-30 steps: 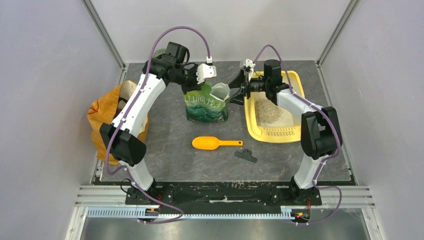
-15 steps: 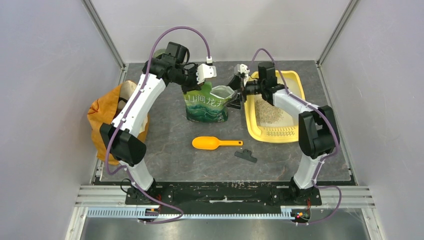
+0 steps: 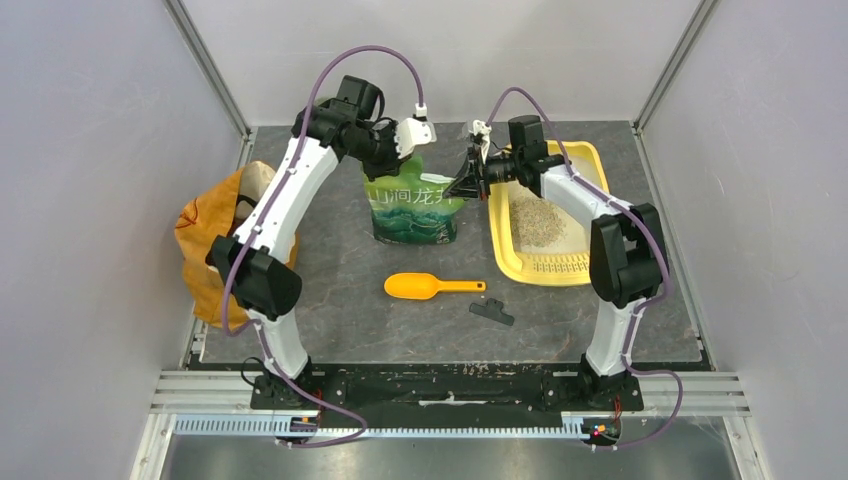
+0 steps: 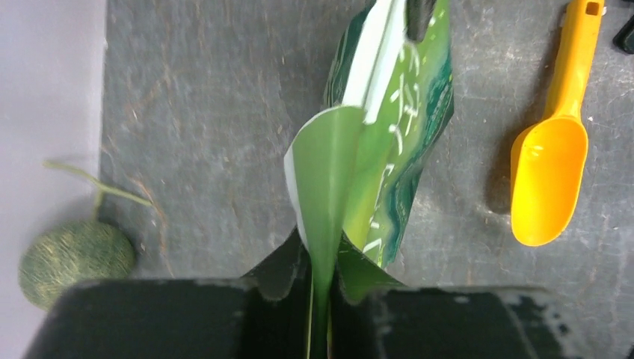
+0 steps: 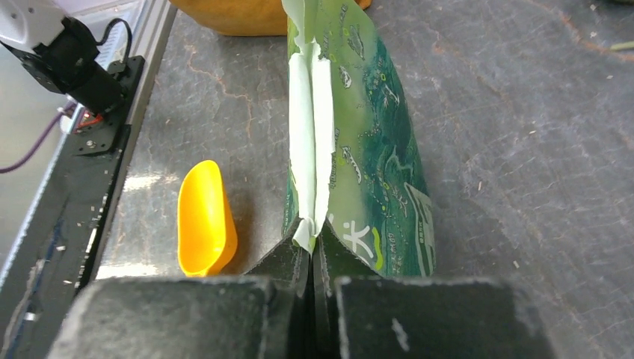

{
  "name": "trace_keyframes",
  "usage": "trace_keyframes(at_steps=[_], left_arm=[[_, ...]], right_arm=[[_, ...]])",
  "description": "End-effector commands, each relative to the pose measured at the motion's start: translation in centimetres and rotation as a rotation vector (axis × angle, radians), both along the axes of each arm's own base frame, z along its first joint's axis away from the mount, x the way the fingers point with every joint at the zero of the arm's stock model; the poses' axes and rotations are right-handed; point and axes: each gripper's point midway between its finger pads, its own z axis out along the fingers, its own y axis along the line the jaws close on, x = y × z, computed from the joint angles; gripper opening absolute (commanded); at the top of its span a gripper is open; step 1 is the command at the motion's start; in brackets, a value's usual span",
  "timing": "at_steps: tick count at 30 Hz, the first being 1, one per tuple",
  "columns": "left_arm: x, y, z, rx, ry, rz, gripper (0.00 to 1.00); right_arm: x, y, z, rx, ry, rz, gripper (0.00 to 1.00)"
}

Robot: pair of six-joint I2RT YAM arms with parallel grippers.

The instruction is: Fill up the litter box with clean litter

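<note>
From my remote seat I saw the litter box (image 3: 590,160) lying toward the far right corner of the table (image 3: 350,320), its slotted end turned to the near edge. A loose patch of litter (image 3: 537,222) covered part of its basin, with bare floor around the patch. Just left of the box, toward the far edge, stood the green pouch (image 3: 412,210), upright and stretched between both arms. The left gripper (image 4: 320,277) was pinched tight on the pouch's left top corner, the green film folding out from between its fingers. The right gripper (image 5: 310,250) was closed flat on the pale seam at the opposite top corner (no gap showed between those fingers at all). An orange scoop (image 3: 432,287) lay on the middle of the table, bowl to the left and handle pointing toward the right edge, with a small black clip (image 3: 492,312) just beyond the handle's tip, a little nearer to me. An orange bag (image 3: 205,235) slumped against the left edge, and the left wrist camera caught a green ball (image 4: 75,258) at the table's far edge.
</note>
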Motion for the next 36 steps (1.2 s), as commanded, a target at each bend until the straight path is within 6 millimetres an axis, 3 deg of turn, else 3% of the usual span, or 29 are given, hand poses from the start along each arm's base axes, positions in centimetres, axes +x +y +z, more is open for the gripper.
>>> trace_keyframes(at_steps=[1,4,7,11,14,16,21,23,29,33,36], left_arm=[[0.7,3.6,-1.5,0.085,0.125,0.199,0.25],[1.7,3.9,-1.5,0.049,0.156,0.281,0.45],[2.5,4.0,-0.6,0.007,0.139,0.32,0.51],[2.5,4.3,4.2,-0.156,0.036,0.307,0.55],[0.3,3.6,7.3,-0.202,-0.109,0.168,0.65],[-1.3,3.0,7.7,-0.169,-0.193,0.098,0.68],[-4.9,0.6,4.9,-0.005,-0.287,-0.11,0.67],[-4.9,-0.6,3.9,0.005,-0.325,-0.146,0.67],[-1.1,-2.1,0.6,0.05,-0.356,-0.132,0.67],[0.2,-3.1,-1.1,0.066,-0.356,-0.17,0.67],[0.5,-2.6,-2.9,0.1,-0.326,-0.188,0.66]], right_arm=[[-0.1,-1.8,1.8,0.003,0.095,0.018,0.0],[-0.2,-1.6,1.7,-0.002,0.143,0.027,0.04],[-0.1,-1.5,1.7,-0.005,0.175,0.03,0.09],[-0.1,-1.5,1.8,-0.007,0.228,0.025,0.1],[-0.1,-1.4,1.9,-0.009,0.255,0.022,0.08],[-0.1,-1.4,1.8,-0.01,0.269,0.02,0.08],[0.1,-1.2,2.0,-0.01,0.298,0.015,0.09],[0.1,-1.2,2.1,-0.008,0.308,0.017,0.08],[-0.1,-1.2,2.5,-0.005,0.318,0.024,0.1],[-0.1,-1.2,2.6,-0.002,0.327,0.03,0.1],[0.1,-1.1,2.8,-0.003,0.339,0.031,0.1]])
